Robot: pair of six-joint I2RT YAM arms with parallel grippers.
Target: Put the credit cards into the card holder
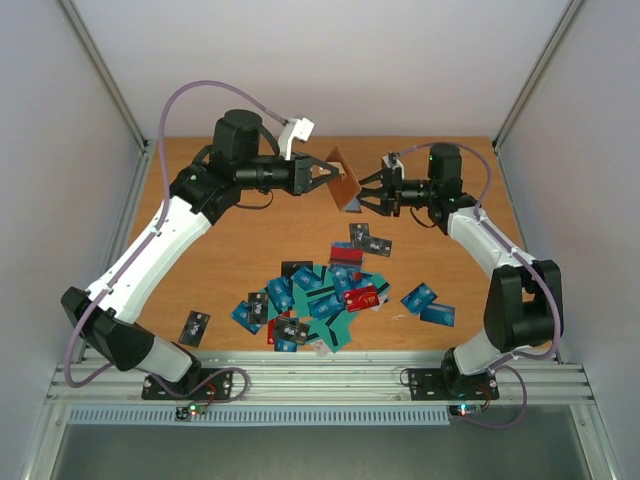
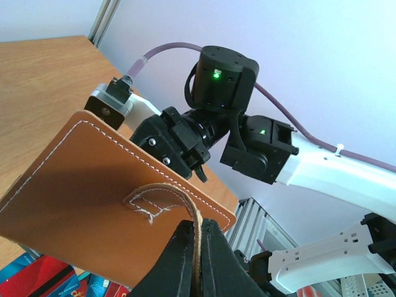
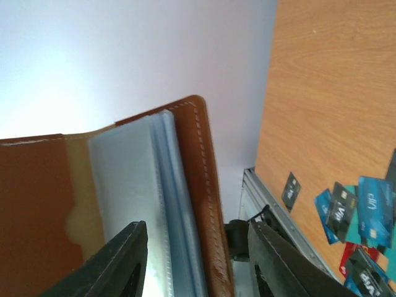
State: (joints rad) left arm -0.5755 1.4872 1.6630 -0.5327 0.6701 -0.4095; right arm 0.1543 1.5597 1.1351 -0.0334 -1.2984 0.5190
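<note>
I had my left arm [image 1: 150, 255] reaching up from its base, elbow out to the left and forearm swung across toward the middle, wrist about level. The left gripper [image 1: 322, 175] was pinched tight, its fingers [image 2: 179, 260] pressed together on the strap of the card holder [image 2: 93, 185]. My right arm [image 1: 490, 250] stood folded at the elbow, wrist pointing left, head-on to the other. The right gripper [image 1: 368, 196] had its jaws partly open and closing, its tips close to the left gripper's, both up in the air.
</note>
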